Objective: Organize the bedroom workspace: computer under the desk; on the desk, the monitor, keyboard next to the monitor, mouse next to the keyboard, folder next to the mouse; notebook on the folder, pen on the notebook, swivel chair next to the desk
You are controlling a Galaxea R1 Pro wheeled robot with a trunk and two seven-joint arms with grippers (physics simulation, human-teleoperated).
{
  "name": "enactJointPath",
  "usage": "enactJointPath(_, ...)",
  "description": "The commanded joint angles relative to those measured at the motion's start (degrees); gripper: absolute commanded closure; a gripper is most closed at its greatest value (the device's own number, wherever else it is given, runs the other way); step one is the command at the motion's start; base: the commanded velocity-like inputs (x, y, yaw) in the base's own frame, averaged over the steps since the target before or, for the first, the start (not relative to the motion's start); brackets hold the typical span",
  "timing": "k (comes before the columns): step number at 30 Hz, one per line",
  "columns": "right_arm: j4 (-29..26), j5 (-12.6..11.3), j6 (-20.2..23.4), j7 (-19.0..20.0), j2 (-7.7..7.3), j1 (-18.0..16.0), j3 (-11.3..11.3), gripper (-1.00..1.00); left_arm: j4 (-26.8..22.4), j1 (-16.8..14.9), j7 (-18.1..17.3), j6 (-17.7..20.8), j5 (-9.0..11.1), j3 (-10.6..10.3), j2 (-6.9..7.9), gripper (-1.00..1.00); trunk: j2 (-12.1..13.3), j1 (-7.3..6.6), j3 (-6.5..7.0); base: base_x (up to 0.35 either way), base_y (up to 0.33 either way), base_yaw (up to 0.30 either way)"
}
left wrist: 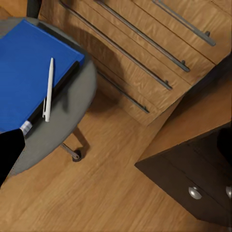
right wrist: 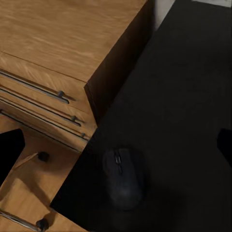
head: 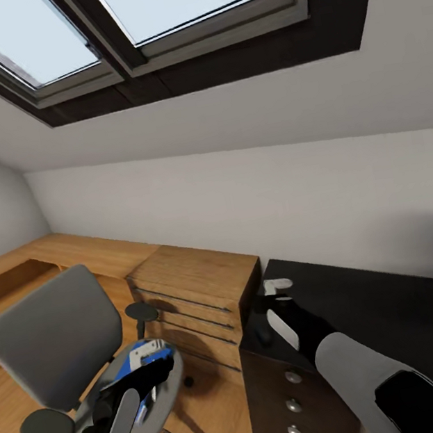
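Black fingertip of my left gripper (left wrist: 9, 150) intrudes at the edge of the left wrist view; the other tip shows at the opposite edge, so the left fingers are spread wide. Nothing sits between them that I can see.

Item, folder (left wrist: 26, 72): bright blue, flat, rectangular, black spine along one long edge, lying on the grey seat of the swivel chair (head: 53, 332). One end is covered by my own fingertip; the far corner is cut off by the frame.

Item, pen (left wrist: 49, 89): slim, white, lying on the folder close to the spine, its clip end reaching just past the edge.

Item, notebook: not made out.

Right gripper (right wrist: 116, 145): dark tips at two opposite edges of the right wrist view, well apart, so the fingers stand wide, holding nothing.

Item, mouse (right wrist: 123, 176): small, black, rounded, wheel faintly visible, resting on the glossy black desk (right wrist: 183, 96) near its left corner. It is hard to separate from the dark top.

Item, wooden drawer chest (head: 201, 293): touching the desk's left end, bar handles.

Item, dark cabinet (head: 293, 401): round knobs, below the desk corner.

In the head view my left arm hides most of the folder.
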Motion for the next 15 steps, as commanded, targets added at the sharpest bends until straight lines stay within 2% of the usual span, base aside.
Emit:
enactJointPath(1, -0.06, -0.51, 0.22, -0.48, -0.08, -0.05, 0.59, -1.00, -0.06, -0.06, 0.59, 0.07, 0.59, -0.14, 0.06, -1.00, -0.06, 0.03, -0.10, 0.212, 0.000, 0.036)
enactJointPath(3, 0.38, -0.40, 0.04, -0.42, -0.12, -0.05, 0.84, -1.00, -0.07, -0.06, 0.59, 0.07, 0.56, -0.16, 0.06, -1.00, -0.06, 0.03, -0.12, 0.229, -0.012, 0.020)
enactJointPath(9, 4.39, 4.31, -2.36, -0.36, -1.03, -0.04, 2.17, -1.00, -0.09, -0.06, 0.37, 0.27, 0.64, -0.22, 0.06, -1.00, -0.06, 0.03, -0.13, 0.238, -0.092, 0.004)
enactJointPath(15, 6.78, 5.37, -3.70, -0.35, -1.58, -0.04, 2.13, -1.00, -0.27, -0.06, 0.33, 0.32, 0.66, -0.23, 0.06, -1.00, -0.06, 0.03, -0.13, 0.060, -0.027, 0.001)
